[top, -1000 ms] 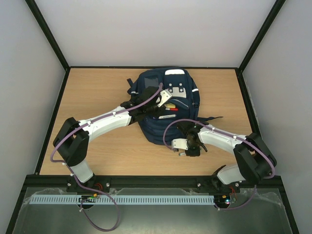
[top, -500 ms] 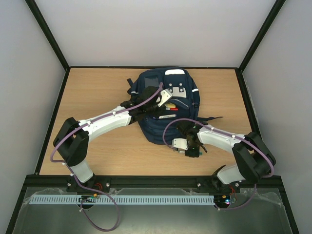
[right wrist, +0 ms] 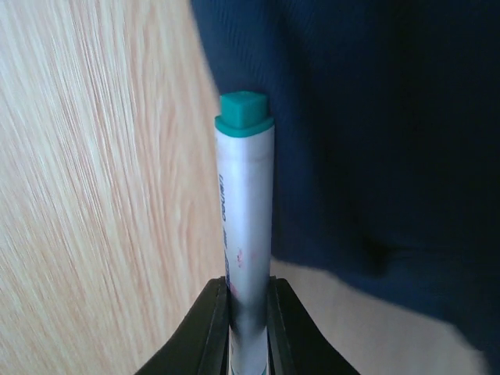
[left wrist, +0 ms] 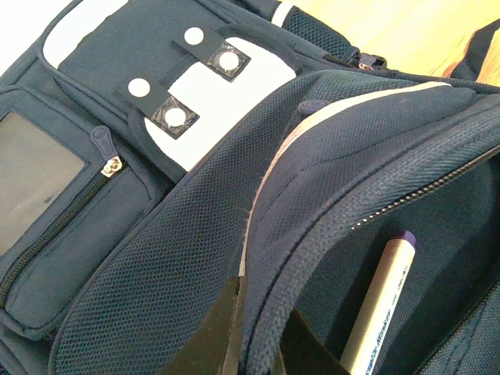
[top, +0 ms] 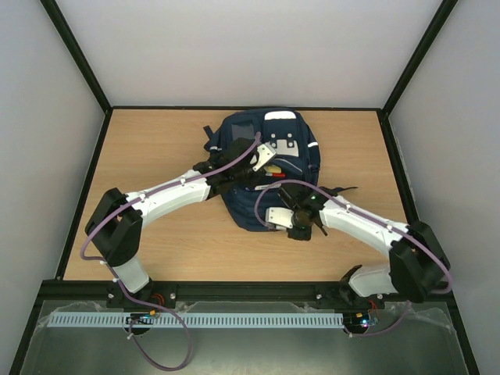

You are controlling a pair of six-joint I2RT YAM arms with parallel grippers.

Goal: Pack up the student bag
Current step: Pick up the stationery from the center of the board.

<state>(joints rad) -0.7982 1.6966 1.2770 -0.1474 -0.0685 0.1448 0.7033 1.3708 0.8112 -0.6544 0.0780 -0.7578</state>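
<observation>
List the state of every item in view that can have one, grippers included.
left gripper: jaws shut on the front pocket rim.
right gripper: jaws shut on the green-capped marker.
student bag: lying on the table.
front pocket: unzipped, open.
small zip pocket: zipped shut.
purple-capped marker: capped, inside the front pocket.
green-capped marker: capped, not yet in the bag.

Green-capped marker [right wrist: 246, 226]: lower end hidden between the right fingers [right wrist: 209, 328].
Purple-capped marker [left wrist: 380, 301]: cut off just right of the left fingers [left wrist: 223, 336].
Student bag [left wrist: 156, 258]: cropped around them.
</observation>
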